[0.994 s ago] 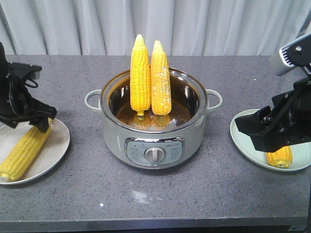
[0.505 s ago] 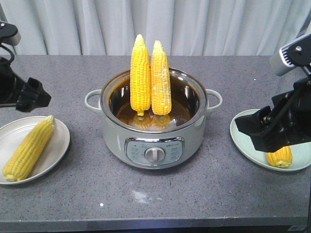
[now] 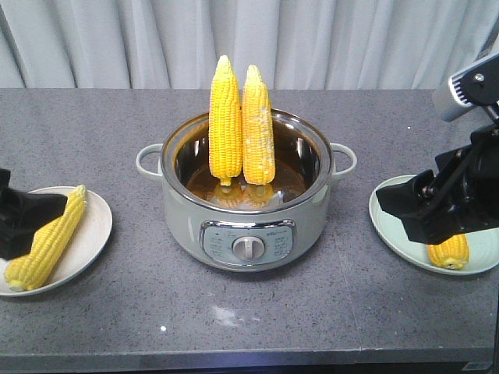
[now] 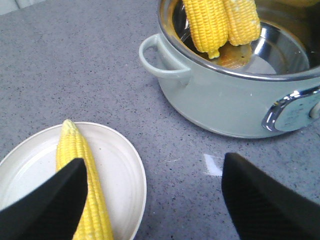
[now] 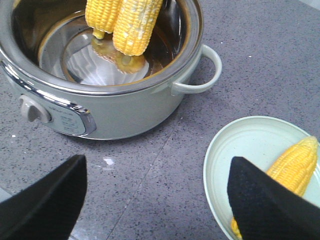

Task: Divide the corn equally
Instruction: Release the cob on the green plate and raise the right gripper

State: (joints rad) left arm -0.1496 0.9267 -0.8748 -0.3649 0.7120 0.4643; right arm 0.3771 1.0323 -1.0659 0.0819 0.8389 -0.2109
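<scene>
The counter (image 3: 234, 312) is being taken up mostly by a pot (image 3: 249, 226) at its middle, where two cobs of corn (image 3: 224, 117) are being propped upright, close together. A white plate (image 4: 120, 170) and a green plate (image 5: 250, 145) are each being occupied by one lying cob (image 3: 47, 238). The left pincer (image 4: 155, 170) and right pincer (image 5: 157, 165) are being held wide open and empty, well above the table. Judging by this, one standing cob is being left for each arm, best gripped mid-length, clear of the rim.

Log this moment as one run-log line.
left claw open, white plate has left cob | right claw open, green plate has right cob | pot holds two upright cobs
</scene>
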